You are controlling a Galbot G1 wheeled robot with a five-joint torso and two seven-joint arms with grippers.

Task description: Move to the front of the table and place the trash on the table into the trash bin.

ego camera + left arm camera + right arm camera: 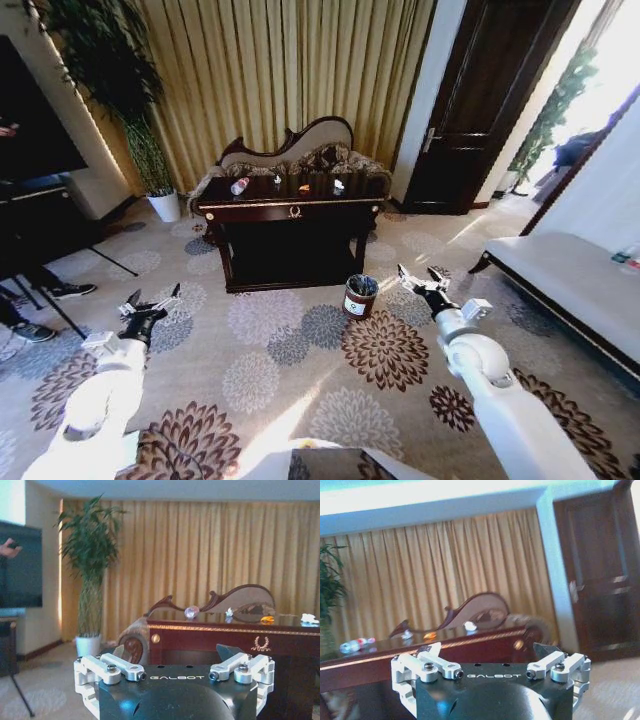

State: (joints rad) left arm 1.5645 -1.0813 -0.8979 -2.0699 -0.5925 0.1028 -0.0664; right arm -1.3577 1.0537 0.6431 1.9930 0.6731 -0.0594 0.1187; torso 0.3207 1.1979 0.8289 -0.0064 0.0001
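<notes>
both grippers, left gripper (152, 303) and right gripper (424, 280), hover over patterned carpet with fingers spread, each body marked "galbot".
ahead, the table (290, 212) holds the bottle (240, 186) and scraps; the trash bin (359, 296) with its white label stands before it.

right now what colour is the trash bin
Dark reddish-brown with a white label, the trash bin shows best in the head view.

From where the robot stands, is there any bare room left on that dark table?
Yes. The table's front strip along the rail is bare, but a small white scrap sits between the bottle and the orange scrap. The right half is mostly bare, with the orange scrap and the other white scrap well apart.
</notes>
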